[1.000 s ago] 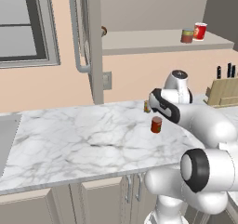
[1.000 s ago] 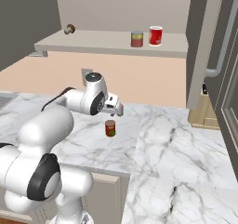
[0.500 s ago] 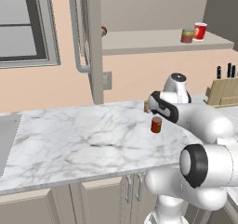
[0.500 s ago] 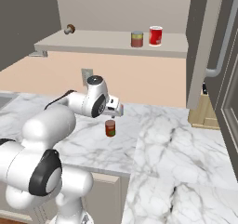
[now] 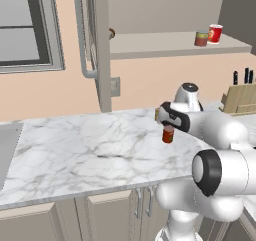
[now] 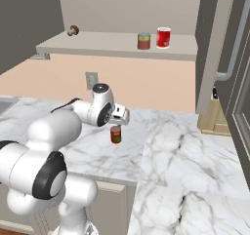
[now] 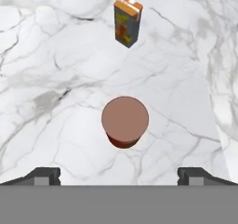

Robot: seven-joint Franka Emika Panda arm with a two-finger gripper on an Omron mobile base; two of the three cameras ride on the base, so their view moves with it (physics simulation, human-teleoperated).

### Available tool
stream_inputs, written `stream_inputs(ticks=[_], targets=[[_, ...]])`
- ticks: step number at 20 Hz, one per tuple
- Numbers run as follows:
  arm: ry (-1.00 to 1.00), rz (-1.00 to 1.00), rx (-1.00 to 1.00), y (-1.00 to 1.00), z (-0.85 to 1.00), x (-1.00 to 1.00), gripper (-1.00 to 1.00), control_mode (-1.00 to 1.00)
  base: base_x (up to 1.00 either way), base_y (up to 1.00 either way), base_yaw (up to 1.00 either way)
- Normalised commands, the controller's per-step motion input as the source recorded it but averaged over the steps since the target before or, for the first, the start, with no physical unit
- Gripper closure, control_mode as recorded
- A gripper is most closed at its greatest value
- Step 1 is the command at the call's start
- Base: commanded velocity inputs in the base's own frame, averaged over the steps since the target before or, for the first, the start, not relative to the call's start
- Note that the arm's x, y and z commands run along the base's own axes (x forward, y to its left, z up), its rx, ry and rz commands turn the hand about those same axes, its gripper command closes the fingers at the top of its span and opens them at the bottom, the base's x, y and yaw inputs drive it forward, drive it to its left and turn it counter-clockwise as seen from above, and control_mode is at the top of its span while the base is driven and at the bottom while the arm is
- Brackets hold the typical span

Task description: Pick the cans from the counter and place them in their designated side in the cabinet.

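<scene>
Left base view: dark red can [image 5: 168, 134] half behind claw [image 5: 167, 118].

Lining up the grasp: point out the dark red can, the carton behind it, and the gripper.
dark red can [image 7: 124, 120]: hand view, its flat top.
carton [image 7: 127, 23]: hand view, front face.
gripper [image 7: 124, 175]: hand view, midway between fingertips.

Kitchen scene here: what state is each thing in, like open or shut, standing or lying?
Gripper: open, above the dark red can.
Dark red can: upright on the counter, not held.
Carton: upright on the counter.
Cabinet door: open.
Two cans on the shelf: upright.
</scene>
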Motion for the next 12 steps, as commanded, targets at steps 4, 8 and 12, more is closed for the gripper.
stream_inputs(ticks=[4,8,12], targets=[[0.02,0.0,0.0,0.0,-0.2,0.06,-1.0,-1.0,0.0,0.0,0.0],[0.01,0.0,0.0,0.0,-0.18,0.07,-1.0,-1.0,0.0,0.0,0.0],[0.0,0.0,0.0,0.0,-0.16,0.09,-1.0,-1.0,0.0,0.0,0.0]])
